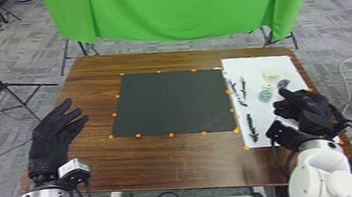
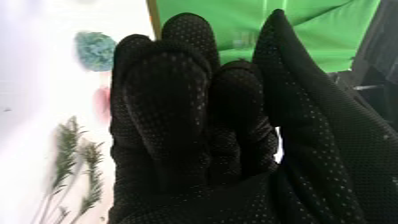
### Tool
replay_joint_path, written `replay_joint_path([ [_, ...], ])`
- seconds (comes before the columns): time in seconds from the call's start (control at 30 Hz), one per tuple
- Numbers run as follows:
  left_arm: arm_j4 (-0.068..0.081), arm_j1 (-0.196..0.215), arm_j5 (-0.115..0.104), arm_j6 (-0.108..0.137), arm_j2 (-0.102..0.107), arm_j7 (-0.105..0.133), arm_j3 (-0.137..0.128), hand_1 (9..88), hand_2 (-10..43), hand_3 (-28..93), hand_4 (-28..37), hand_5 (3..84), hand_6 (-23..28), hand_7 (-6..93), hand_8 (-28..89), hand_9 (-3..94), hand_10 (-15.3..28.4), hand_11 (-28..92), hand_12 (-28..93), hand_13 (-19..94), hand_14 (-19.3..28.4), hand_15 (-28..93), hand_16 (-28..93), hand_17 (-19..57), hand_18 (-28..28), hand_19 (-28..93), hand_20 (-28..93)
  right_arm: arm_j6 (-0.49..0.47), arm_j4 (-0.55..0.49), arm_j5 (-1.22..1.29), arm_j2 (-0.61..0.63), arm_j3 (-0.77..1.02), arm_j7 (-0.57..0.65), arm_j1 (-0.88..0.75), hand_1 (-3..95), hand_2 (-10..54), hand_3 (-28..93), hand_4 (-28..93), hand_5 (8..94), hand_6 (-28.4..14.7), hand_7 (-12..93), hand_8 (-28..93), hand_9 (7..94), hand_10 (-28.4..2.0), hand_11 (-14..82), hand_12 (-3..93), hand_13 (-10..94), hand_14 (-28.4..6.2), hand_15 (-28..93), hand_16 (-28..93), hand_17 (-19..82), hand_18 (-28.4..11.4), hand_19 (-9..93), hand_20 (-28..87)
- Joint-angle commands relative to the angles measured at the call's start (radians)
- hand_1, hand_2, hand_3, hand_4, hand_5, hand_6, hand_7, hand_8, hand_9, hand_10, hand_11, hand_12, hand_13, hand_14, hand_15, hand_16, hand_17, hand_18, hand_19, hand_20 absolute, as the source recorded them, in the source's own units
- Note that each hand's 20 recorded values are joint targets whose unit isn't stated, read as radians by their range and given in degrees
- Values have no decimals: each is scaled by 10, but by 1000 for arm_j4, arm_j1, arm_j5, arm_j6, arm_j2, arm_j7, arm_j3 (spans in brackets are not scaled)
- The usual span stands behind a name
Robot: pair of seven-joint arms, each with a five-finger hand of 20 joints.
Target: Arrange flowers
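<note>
In the head view my right hand (image 1: pixel 305 108) is over the right part of the white board (image 1: pixel 257 65), below a dark blue-grey flower (image 1: pixel 283 83). A teal flower (image 1: pixel 265 95) and a pale yellow-green one (image 1: pixel 271 73) lie nearby. Dark sprigs (image 1: pixel 252 126) lie along the board's left side. My left hand (image 1: pixel 54 129) is held open over the table's left edge. In the right wrist view my right hand (image 2: pixel 178 125) has relaxed, slightly bent fingers and holds nothing visible. Beside it are a teal flower (image 2: pixel 95 50), a partly hidden pink one (image 2: pixel 102 104) and green sprigs (image 2: pixel 67 150).
A black square mat (image 1: pixel 173 102) with orange dots around its border lies mid-table, left of the board. The brown table (image 1: pixel 159 160) extends in front of it. A green cloth (image 1: pixel 175 11) hangs behind the table, and a tripod (image 1: pixel 7 85) stands at the left.
</note>
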Motion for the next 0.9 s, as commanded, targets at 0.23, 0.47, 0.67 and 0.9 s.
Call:
replay_joint_path([
  [0.23, 0, 9, 0, 6, -5, -5, 1, 246, 53, 830, -221, 387, 96, 162, -110, 361, 194, 264, 92, 271, 262, 524, -102, -88, 230, 612, 7, -73, -13, -37, -19, 42, 98, -6, 517, -95, 783, -114, 645, -58, 761, 233, 932, -123, 189, 400, 922, -46, 567, 242, 521, -50, 858, -170],
  [0.47, 0, 9, 1, 6, -5, -6, 1, 245, 53, 831, -220, 392, 98, 161, -109, 360, 194, 265, 92, 269, 263, 522, -102, -87, 229, 610, 9, -40, -14, -70, -14, 31, 131, 6, 517, -95, 770, -143, 637, -39, 720, 333, 937, -117, 234, 297, 937, -49, 553, 181, 560, -71, 765, -63],
  [0.67, 2, 5, 3, 6, -5, -5, 0, 245, 53, 830, -221, 394, 100, 159, -108, 360, 195, 264, 91, 270, 262, 523, -102, -87, 229, 610, 10, -104, -18, -124, -35, 63, 167, -18, 530, -95, 783, -142, 700, -33, 635, 366, 937, -139, 332, 274, 937, -66, 650, 183, 559, -54, 864, -159],
  [0.9, 0, 6, 4, 8, -5, -8, -1, 245, 54, 830, -221, 397, 102, 158, -107, 361, 194, 265, 91, 269, 261, 523, -103, -87, 228, 608, 11, -254, -44, -493, -10, 80, 415, -50, 542, -95, 780, -167, 621, -68, 829, 128, 887, -152, 304, 374, 821, -79, 771, 275, 459, -26, 893, -192],
])
